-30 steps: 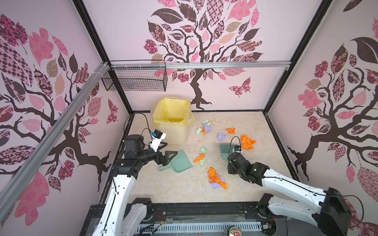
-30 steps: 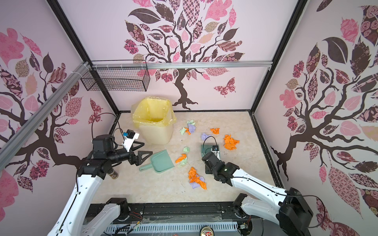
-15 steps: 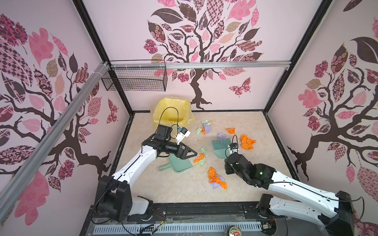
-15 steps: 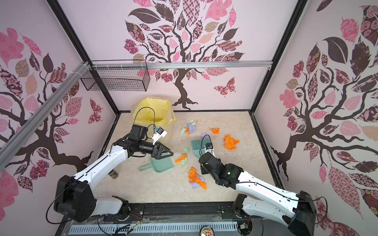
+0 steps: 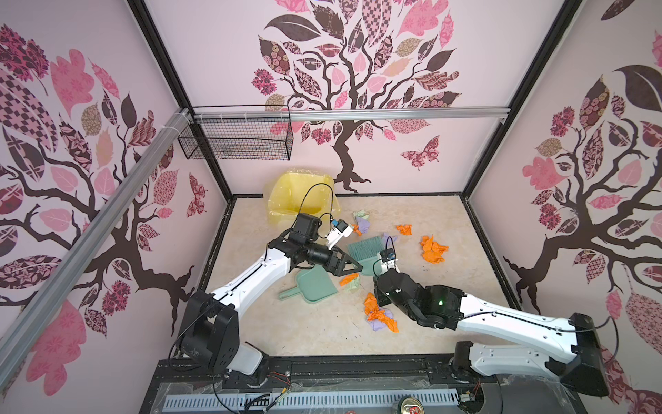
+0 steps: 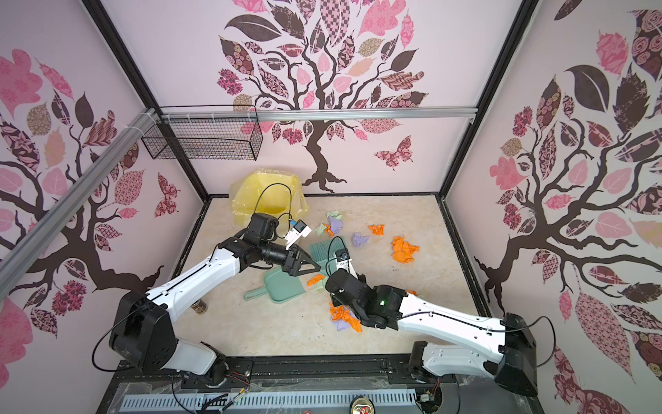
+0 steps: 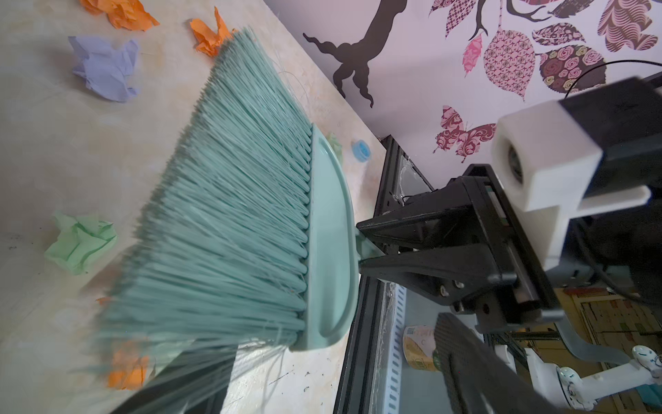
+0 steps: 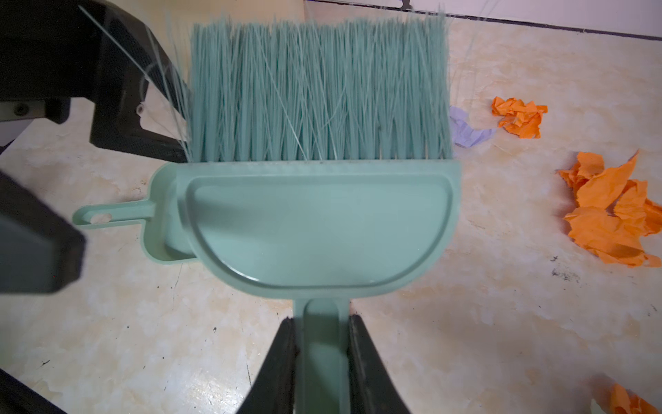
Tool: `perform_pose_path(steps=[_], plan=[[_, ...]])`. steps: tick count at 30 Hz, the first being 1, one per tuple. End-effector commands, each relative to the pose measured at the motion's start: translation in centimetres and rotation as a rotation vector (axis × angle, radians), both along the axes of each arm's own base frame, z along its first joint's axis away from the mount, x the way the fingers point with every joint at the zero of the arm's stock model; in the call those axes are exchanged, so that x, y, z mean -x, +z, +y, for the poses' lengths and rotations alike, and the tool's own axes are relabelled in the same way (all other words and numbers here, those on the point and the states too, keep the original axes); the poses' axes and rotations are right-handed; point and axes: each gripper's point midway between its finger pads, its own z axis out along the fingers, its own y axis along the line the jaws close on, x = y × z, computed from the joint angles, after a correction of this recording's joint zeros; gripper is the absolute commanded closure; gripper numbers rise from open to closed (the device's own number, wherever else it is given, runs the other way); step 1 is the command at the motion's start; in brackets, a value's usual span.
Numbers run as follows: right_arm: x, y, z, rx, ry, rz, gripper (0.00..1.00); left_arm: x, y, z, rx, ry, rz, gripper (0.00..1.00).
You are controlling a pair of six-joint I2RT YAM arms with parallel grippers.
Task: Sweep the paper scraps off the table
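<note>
**Your right gripper** [image 8: 321, 324] pinches the slim handle of the teal plastic hand brush [image 8: 318, 229]. Its black fingers [image 8: 276, 362] press against either side, and the fan of bristles points away from the wrist. Close against the side of the bristles, your left gripper [image 5: 353, 267] hangs with jaws spread wide and nothing between them. Directly beneath it, the teal plastic dustpan [image 5: 313, 286] lies flat on the beige marble-patterned table [image 5: 304, 333], its handle pointing away from the brush.

The paper scraps [image 6: 403, 251] are small crumpled wads of orange, lavender and pale green, lying loose on the table. Nearest, an orange-and-green pair [image 5: 349, 280] sits just under the left gripper's tips, at the dustpan's lip and between your two grippers. An orange-and-lavender heap [image 5: 379, 317] lies beside the right wrist, partly under that arm. Beyond the bristles rest a lavender wad [image 6: 360, 239] and a small orange wad [image 5: 404, 228]. The largest orange cluster [image 5: 433, 249] lies further out, on the right gripper's outer side. A green, lavender and orange bunch [image 5: 361, 222] lies past the left gripper, near the whitish bin lined with translucent yellow plastic [image 5: 297, 200].

In the left wrist view, a yellow-and-green labelled can [image 7: 417, 346] shows past the right gripper, off the table's edge; its print is too blurred to read.
</note>
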Motion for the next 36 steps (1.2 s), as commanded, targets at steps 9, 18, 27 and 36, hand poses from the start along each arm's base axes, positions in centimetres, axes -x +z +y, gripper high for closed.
perform_pose_path(steps=[9, 18, 27, 36], plan=[[-0.5, 1.9, 1.9, -0.035, 0.009, -0.059, 0.89, -0.7, 0.9, -1.0, 0.024, -0.005, 0.020, 0.18], [-0.9, 2.5, 2.4, -0.047, 0.005, -0.092, 0.89, -0.5, 0.8, -1.7, 0.031, -0.037, 0.050, 0.39], [-1.1, 2.1, 3.2, -0.041, 0.016, -0.090, 0.89, -0.3, 0.3, -1.8, 0.028, -0.055, 0.076, 0.66], [-0.5, 2.1, 3.4, -0.115, 0.048, -0.095, 0.88, 0.1, 0.3, -1.9, 0.038, -0.085, 0.094, 0.92]])
